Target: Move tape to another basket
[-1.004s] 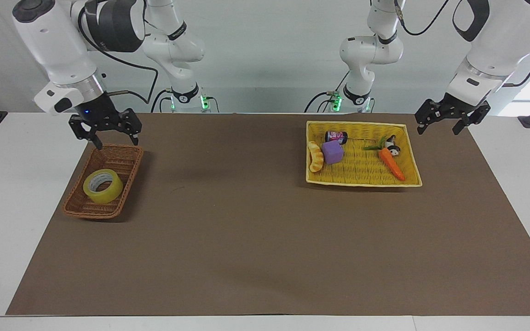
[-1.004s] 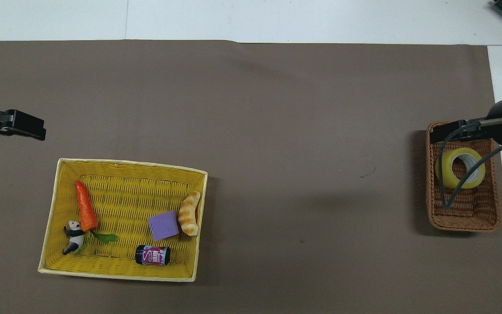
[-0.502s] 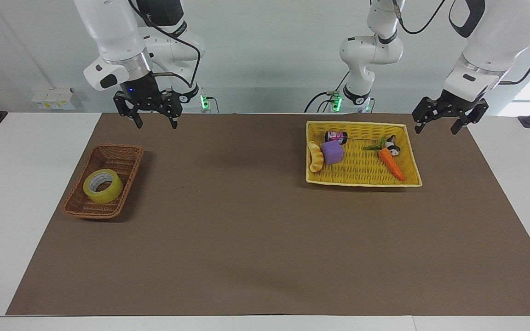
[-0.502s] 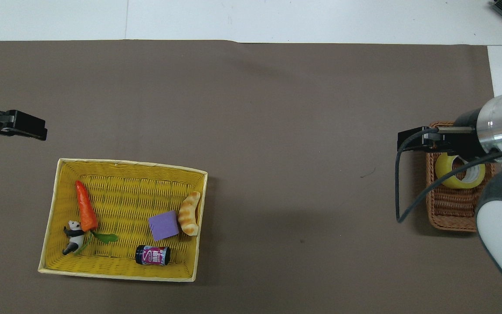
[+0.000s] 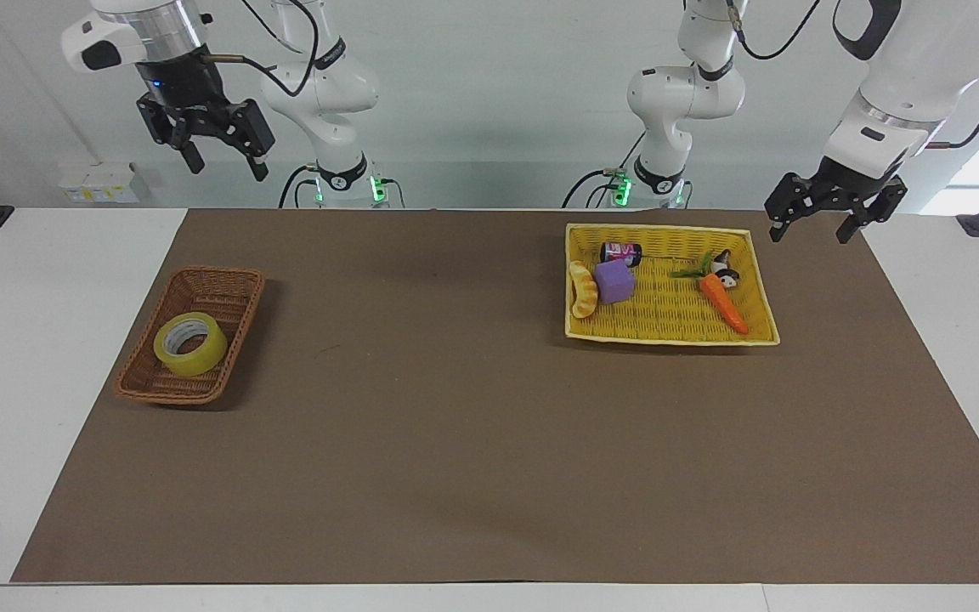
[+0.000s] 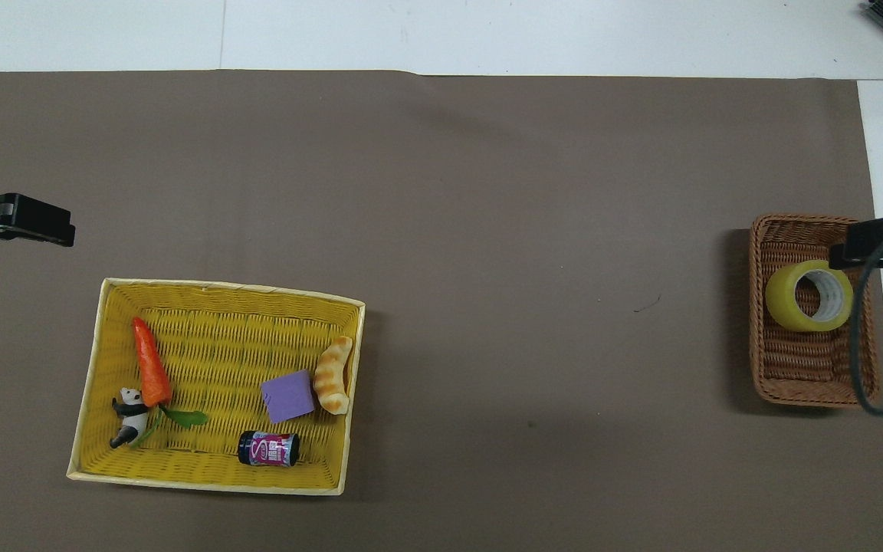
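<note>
Since the tape (image 5: 190, 343) lies flat in the brown wicker basket (image 5: 219, 281) at the right arm's end of the table, with no gripper on it, the move looks done and nothing plainly remains; I judge that only from how things lie.

Going across the facing view: the right gripper (image 5: 223, 159) hangs high in the air above the table edge nearest the robots, fingers spread wide and holding nothing. Below it, the brown basket is a small oblong of tight woven wicker with slanted sides. The tape is a wide ring of glossy, translucent yellow film round a pale core, its hole facing up.

On the bare brown mat toward the left arm's end sits the yellow basket (image 5: 668, 333), a larger shallow rectangle of bright plaited weave. It holds a ridged bread roll (image 5: 582, 289), a matte purple cube (image 5: 614, 281), a small dark can (image 5: 620, 252) on its side, a smooth orange carrot (image 5: 725, 303) with green leaves, and a little panda figure (image 5: 725, 268).

The left gripper (image 5: 818, 219) waits over the mat's corner just beside that basket, fingers apart, empty.
</note>
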